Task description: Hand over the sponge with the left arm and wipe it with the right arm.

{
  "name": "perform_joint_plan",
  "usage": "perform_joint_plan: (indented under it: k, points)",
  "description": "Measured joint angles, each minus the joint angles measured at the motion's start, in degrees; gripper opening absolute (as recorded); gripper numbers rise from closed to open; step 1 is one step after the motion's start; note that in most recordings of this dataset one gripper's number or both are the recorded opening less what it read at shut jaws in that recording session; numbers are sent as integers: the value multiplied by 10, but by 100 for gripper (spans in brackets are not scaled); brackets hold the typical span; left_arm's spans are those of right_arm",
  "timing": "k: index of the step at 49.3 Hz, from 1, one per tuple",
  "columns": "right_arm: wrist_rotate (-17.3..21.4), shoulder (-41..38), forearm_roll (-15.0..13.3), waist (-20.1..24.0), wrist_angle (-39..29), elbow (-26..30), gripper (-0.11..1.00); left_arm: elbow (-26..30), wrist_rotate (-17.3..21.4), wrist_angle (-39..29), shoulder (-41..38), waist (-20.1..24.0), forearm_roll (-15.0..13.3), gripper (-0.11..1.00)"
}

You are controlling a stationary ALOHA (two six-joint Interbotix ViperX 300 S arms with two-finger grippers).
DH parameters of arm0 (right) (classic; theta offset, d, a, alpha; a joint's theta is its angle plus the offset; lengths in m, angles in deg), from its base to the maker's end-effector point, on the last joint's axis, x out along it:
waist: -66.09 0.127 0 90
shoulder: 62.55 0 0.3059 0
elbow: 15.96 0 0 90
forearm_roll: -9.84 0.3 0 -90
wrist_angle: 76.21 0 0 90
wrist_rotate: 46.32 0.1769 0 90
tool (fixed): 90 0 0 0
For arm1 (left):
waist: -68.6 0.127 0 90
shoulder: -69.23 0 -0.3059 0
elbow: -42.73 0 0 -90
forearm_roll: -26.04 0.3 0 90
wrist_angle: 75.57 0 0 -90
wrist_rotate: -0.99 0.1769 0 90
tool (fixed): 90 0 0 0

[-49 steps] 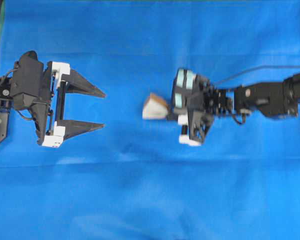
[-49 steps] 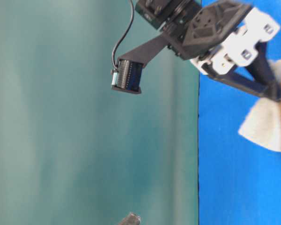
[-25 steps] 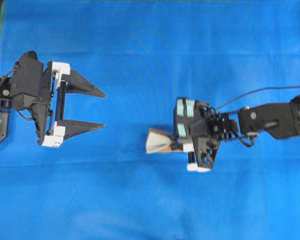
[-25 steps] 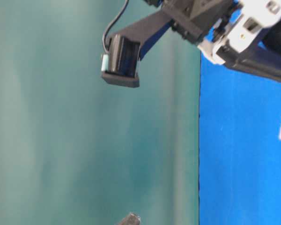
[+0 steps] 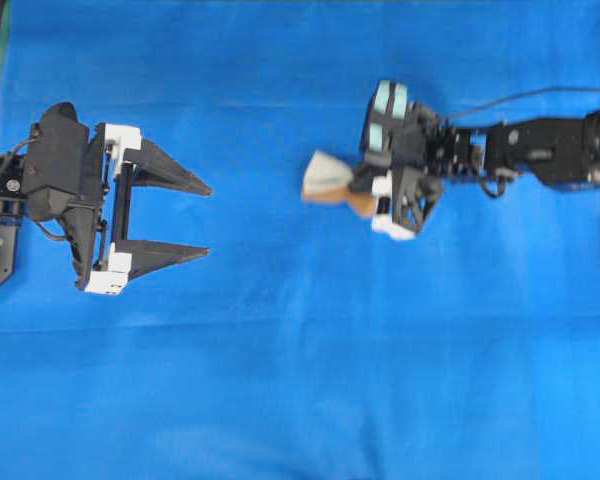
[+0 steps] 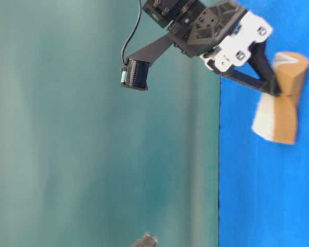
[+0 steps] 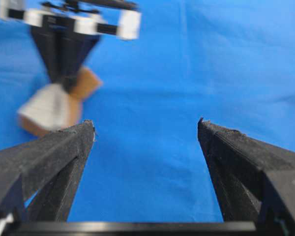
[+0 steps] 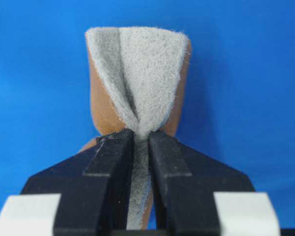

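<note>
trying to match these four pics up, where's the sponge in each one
Overhead: sponge upper middle, pinched by the right gripper.
Table-level: right edge, upper half.
Left wrist: upper left, past the open left gripper.
Right wrist: centre, squeezed between the fingers.
Shared landmark: the blue cloth.

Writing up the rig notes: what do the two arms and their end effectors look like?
Both arms are black and jointed. Each end effector has two pointed black fingers on white brackets. The left end effector has a plain black body. The right end effector carries pale teal square patches on its body, and a thin black cable arcs along the right arm. The finger faces look matte and textured.
</note>
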Motion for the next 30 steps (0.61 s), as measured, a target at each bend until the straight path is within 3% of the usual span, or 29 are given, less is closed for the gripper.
perform_joint_plan:
  k: [8, 16, 22, 30]
  points:
    - [0, 0, -7, -26, 7, 0, 17, 4, 0, 0, -11, 0, 0, 83]
    - [7, 1, -7, -19, 8, 0, 17, 5, 0, 0, -14, 0, 0, 83]
    - [11, 1, 1, 13, 7, -1, 17, 5, 0, 0, -15, 0, -1, 83]
    - [21, 1, 29, 92, 7, 0, 17, 5, 0, 0, -15, 0, 0, 83]
